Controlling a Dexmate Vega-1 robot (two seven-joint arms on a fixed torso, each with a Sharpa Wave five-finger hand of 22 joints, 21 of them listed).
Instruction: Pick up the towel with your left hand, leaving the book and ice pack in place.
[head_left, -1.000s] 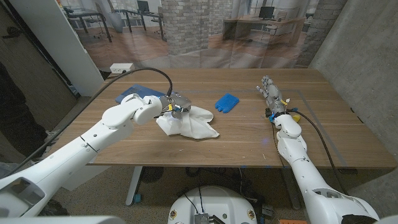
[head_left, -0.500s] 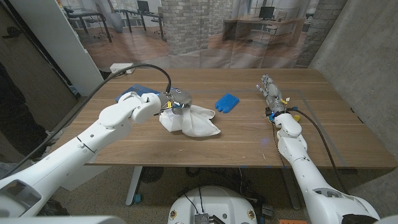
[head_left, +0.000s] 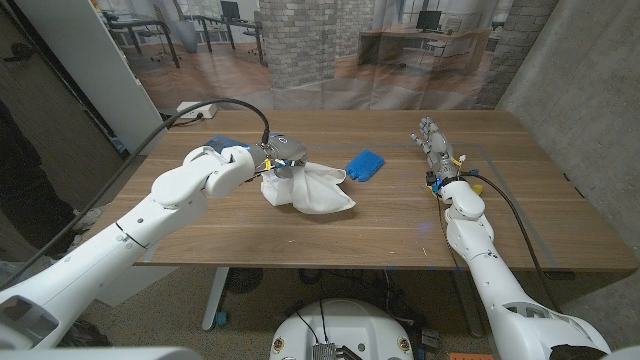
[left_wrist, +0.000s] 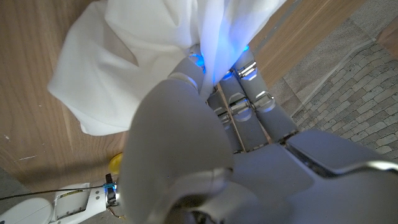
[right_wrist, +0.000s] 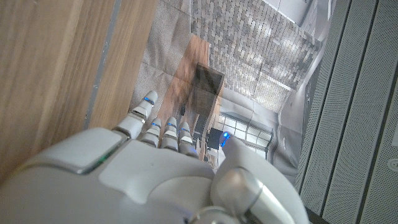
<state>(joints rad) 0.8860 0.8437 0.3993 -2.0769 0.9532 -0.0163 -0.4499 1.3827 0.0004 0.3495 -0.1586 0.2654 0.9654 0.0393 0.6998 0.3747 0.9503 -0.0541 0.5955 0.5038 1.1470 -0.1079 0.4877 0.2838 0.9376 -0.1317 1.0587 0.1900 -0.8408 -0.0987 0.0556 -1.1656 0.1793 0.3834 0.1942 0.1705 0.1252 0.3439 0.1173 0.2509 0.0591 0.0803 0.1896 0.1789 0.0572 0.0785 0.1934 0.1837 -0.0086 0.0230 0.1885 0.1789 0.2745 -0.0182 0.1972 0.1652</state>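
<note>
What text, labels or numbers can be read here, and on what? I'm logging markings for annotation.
None can be read. The blue book, the blue ice pack, the white towel held by the left hand, and the right hand show no legible print.

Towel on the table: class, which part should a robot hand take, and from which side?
Take the bunched top fold of the towel, from above on the robot's left. The cloth peaks there and drapes loosely toward the ice pack, so it lifts away from that and the book. The left robot hand already holds this fold.
</note>
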